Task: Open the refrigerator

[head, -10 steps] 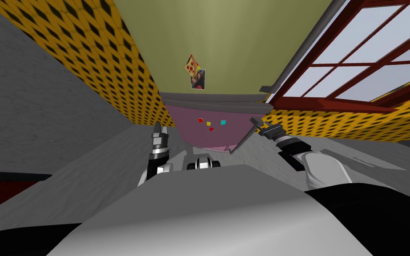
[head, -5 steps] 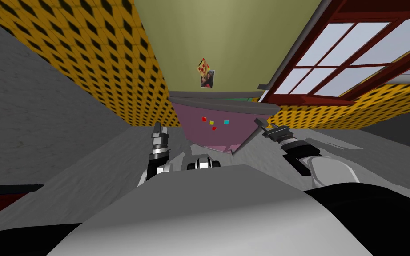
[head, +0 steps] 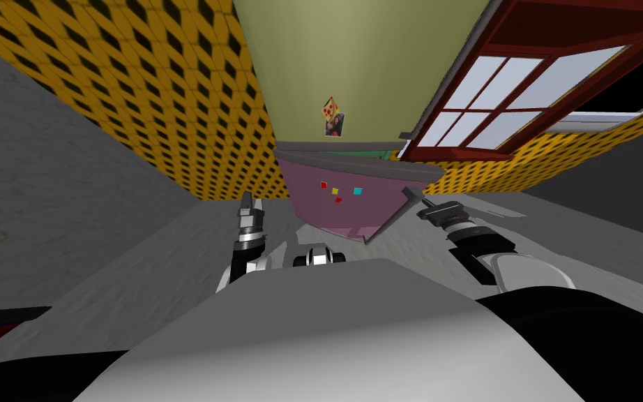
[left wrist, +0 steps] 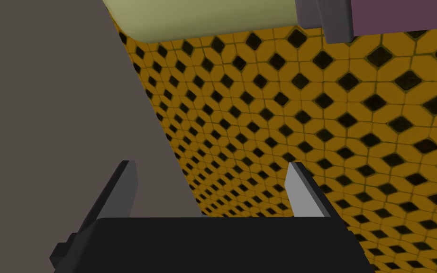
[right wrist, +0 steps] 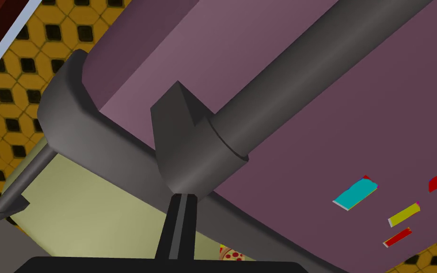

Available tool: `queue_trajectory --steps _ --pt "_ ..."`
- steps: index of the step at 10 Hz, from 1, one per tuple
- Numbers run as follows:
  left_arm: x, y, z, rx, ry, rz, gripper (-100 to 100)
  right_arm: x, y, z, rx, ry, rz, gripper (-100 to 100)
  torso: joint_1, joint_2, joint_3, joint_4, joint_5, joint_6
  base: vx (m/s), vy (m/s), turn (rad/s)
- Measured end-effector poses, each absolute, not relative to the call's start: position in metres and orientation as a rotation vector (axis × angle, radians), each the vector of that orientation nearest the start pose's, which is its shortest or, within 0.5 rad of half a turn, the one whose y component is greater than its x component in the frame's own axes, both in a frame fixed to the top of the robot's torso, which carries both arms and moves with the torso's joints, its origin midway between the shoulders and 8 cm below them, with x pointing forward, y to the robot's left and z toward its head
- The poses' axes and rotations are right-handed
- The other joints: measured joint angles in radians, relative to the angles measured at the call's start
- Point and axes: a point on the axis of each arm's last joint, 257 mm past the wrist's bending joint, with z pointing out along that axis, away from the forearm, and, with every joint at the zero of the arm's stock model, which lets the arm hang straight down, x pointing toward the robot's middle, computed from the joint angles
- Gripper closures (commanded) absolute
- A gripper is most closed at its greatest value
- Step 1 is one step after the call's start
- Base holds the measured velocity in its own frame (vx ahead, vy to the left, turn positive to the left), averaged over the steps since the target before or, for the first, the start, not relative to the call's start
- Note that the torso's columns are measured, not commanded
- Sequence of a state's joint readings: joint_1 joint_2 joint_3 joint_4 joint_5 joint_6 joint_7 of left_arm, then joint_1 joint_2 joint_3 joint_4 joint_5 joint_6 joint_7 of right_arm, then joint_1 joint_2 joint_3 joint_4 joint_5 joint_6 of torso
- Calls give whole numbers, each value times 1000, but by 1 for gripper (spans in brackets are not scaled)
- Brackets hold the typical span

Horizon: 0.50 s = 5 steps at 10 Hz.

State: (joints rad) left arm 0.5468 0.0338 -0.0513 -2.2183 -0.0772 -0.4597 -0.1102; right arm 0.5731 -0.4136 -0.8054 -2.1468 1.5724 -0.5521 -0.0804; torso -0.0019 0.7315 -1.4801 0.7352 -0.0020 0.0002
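The right gripper is seen with its two fingers drawn together, with nothing held between them. Their tips are set against the collar at the end of a thick grey handle. The handle is mounted along the side edge of the purple lower door of the refrigerator. The collar sits at that door's upper corner, just beside the grey trim capping its top edge. Four small magnets, cyan, yellow and two red, are stuck to the door's face, well apart from the handle. Beyond the trim the olive upper door is found, with the end of a second handle at its lower corner. A pizza magnet and a photo are fixed on its face. In the head view a narrow green strip is shown between the two doors toward the handle side. A dark red window is set to the refrigerator's right.

The left gripper is held wide apart and empty. It is pointed at a yellow tiled wall with black diamonds, beside a flat grey surface. In the head view it is seen left of the purple door, apart from it.
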Motion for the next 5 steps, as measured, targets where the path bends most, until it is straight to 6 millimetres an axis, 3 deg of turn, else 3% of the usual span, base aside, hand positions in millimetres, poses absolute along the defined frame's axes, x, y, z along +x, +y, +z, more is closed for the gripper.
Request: queue_trajectory --steps 2,5 --pt "360 259 -29 -654 817 -1156 0 320 -526 -72 -471 1583 -698 100 7 5 3 2 3 0 -57 323 -154" --pt "360 259 -29 -654 817 -1156 0 308 -537 -74 -437 1601 -726 100 0 6 4 3 1 0 -55 283 -115"
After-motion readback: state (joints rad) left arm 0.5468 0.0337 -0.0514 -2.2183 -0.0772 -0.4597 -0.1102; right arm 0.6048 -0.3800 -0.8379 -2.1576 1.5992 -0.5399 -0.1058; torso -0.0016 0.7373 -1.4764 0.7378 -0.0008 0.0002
